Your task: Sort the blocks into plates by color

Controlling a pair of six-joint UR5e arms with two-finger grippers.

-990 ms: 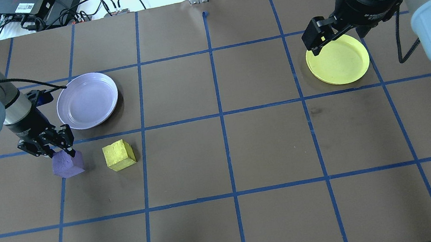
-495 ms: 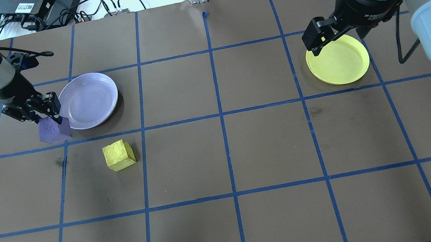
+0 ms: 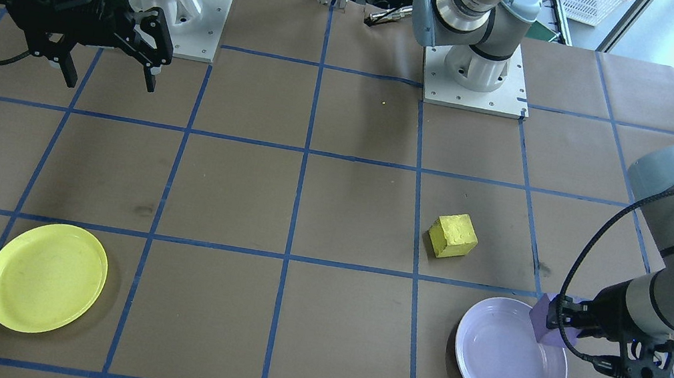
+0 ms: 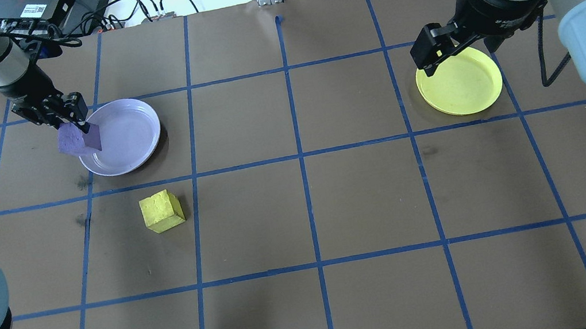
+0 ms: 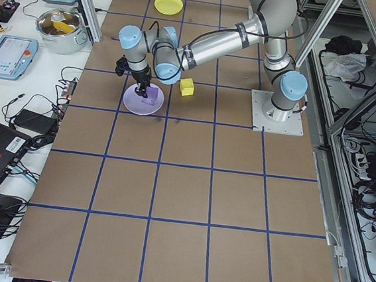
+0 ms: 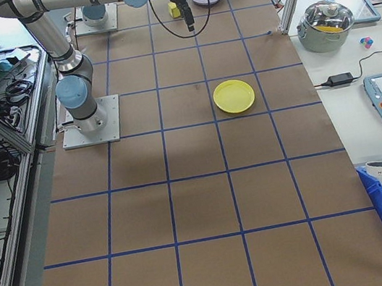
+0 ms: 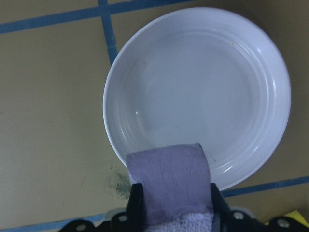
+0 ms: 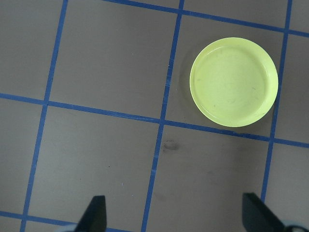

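Note:
My left gripper (image 4: 73, 126) is shut on the light purple block (image 4: 79, 142) and holds it above the near-left rim of the lavender plate (image 4: 129, 136). The left wrist view shows the purple block (image 7: 170, 181) between the fingers, with the bare lavender plate (image 7: 203, 92) below. The yellow block (image 4: 162, 211) rests on the table in front of that plate, also seen as the yellow block (image 3: 453, 235). My right gripper (image 3: 109, 79) hangs open with nothing in it, high beside the yellow plate (image 4: 461, 84), which holds nothing.
Blue tape lines divide the brown table into squares. The arm bases (image 3: 476, 76) stand on the robot's side. Cables and electronics (image 4: 44, 16) lie past the far edge. A lidded pot (image 5: 64, 28) sits on a side bench.
My left gripper has lifted the purple block off the table and carried it away from the yellow block to the lavender plate's rim. The right arm has stayed still.

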